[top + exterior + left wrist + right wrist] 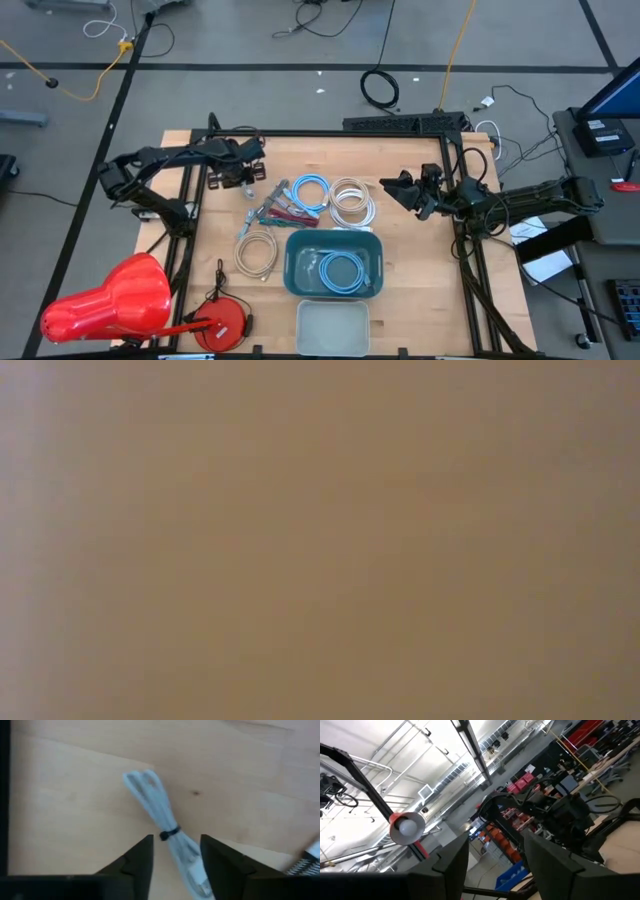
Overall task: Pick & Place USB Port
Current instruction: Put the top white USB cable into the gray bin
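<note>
1. we see a white usb cable, folded into a narrow bundle and cinched by a black tie.
2. it lies flat on the wooden table.

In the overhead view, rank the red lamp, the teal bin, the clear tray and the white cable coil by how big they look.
1. red lamp
2. teal bin
3. clear tray
4. white cable coil

The lamp and the bin look close in size; the lamp looks slightly larger.
</note>
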